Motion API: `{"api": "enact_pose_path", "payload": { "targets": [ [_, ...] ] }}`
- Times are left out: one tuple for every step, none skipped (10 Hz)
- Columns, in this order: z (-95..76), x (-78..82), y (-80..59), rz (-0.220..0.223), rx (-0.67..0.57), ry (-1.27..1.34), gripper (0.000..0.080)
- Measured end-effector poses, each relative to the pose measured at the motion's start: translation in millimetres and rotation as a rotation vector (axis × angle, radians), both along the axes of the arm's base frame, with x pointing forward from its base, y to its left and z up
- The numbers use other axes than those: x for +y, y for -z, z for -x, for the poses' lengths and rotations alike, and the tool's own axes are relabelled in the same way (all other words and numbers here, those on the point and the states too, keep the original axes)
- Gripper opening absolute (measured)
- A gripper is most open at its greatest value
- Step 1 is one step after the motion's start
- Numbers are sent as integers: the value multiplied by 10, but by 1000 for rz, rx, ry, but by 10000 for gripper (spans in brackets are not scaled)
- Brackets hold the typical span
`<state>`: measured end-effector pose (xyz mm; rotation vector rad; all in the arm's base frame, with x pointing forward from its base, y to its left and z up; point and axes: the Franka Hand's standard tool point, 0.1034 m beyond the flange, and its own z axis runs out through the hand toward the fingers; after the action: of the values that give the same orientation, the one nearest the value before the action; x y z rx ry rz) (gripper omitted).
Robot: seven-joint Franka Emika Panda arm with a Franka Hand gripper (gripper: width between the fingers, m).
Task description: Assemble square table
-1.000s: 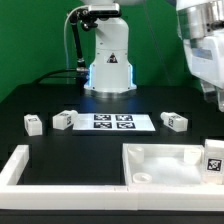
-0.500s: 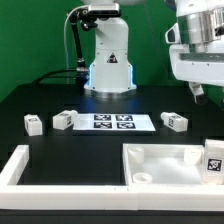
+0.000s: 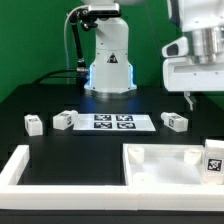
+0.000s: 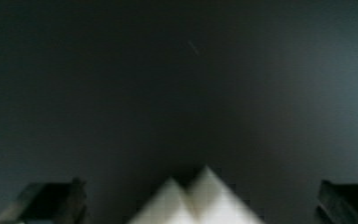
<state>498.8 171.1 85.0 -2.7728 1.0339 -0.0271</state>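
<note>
**Inspector:** Condition of the claw?

**Assessor:** Spread wide, pinching nothing. In the wrist view one dark finger stands at each side, well apart. A blurred white pointed shape shows between them and cannot be identified.

**Inspector:** Arm pose?

**Assessor:** The arm hangs at the exterior view's right with the claw pointing down, raised clear of the table. The nearest leg block lies below it on the table, apart from the fingers.

**Inspector:** Anything that holds other items?

**Assessor:** One item, the square table slab. It lies flat at the near right of the exterior view, raised rim upward. A round socket shows at its near corner. A tagged leg block stands at its right end. I cannot tell whether it sits inside the rim or just behind it.

**Inspector:** Remainder?

**Assessor:** The marker board lies mid-table. The second leg block is just beside it. The far-left leg block lies further out. White border bars frame the near left corner.
</note>
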Motion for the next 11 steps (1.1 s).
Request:
{"api": "enact_pose_path", "payload": {
  "targets": [
    [-60, -32, -27, 8, -24, -83, 649],
    [-83, -65, -32, 15, -39, -135, 649],
    [-77, -60, -27, 21, -47, -193, 649],
    [-79, -65, -26, 28, -59, -271, 649],
    [-78, -65, -25, 32, -66, -310, 649],
    [-72, -74, -17, 41, -79, -403, 649],
    [57, -145, 73, 54, -75, -563, 649],
    [261, -212, 165, 70, -22, -719, 649],
    [308, -229, 196, 109, -37, -824, 649],
    [304, -241, 198, 112, -43, -871, 649],
    [297, -257, 198, 115, -52, -940, 649]
  ]
}}
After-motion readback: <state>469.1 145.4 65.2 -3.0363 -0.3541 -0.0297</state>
